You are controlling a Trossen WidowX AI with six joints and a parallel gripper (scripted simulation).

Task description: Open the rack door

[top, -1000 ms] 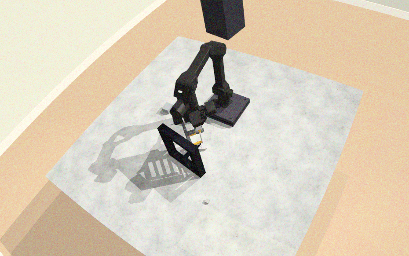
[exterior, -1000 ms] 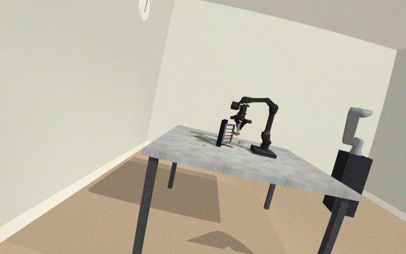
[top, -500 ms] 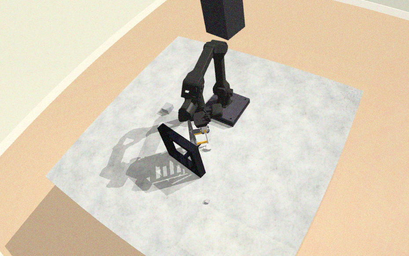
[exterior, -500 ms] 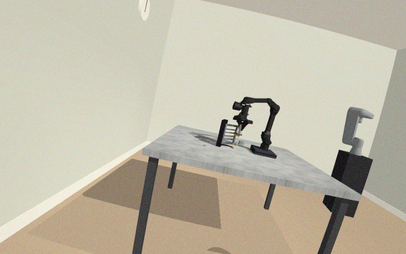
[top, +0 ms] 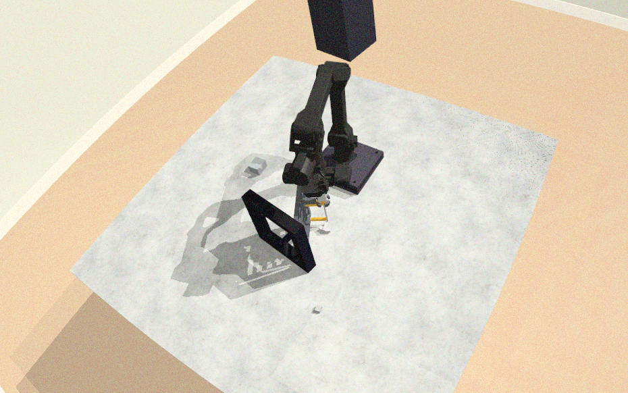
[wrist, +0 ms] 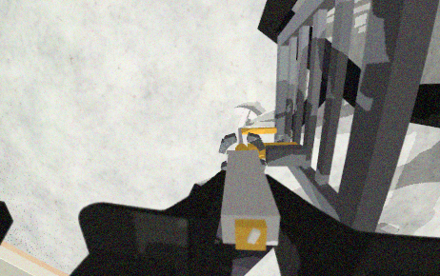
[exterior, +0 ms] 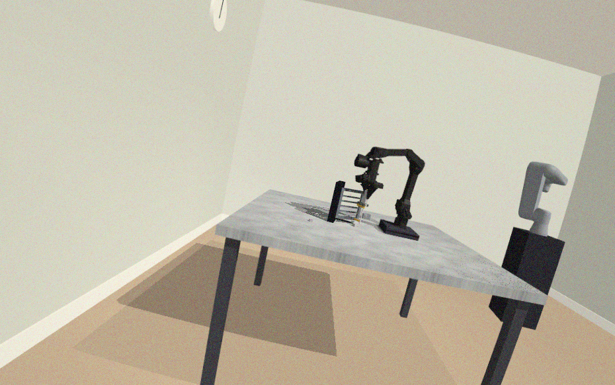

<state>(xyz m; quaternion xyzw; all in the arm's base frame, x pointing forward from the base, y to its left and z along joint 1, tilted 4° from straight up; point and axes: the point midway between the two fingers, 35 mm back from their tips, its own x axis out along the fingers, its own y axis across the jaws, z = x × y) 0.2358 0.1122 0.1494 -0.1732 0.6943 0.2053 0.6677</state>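
The rack's black frame [top: 277, 212] [exterior: 336, 202] stands upright on the table [top: 416, 222] [exterior: 289, 231]. The grey barred door [top: 302, 215] [exterior: 350, 202] [wrist: 348, 95] stands swung well out of the frame toward the arm, but still clearly short of square to it; the exact angle is hard to tell. The upright handle [wrist: 248, 190] is a long grey bar with an orange square on its top end and orange brackets beside the door's outer edge. My gripper [top: 318, 198] [exterior: 365, 198] [wrist: 244, 178] points down and is shut on the handle, black fingers on both sides. The fingertips are partly hidden by the handle.
The arm's base plate [top: 365, 167] [exterior: 399, 230] sits behind the door. A pale block [top: 257, 165] lies to the left of the arm in the top view. A small pale piece [top: 317, 308] [exterior: 309, 219] lies beyond the frame. A grey arm [exterior: 530, 190] on a black pedestal stands beside the table.
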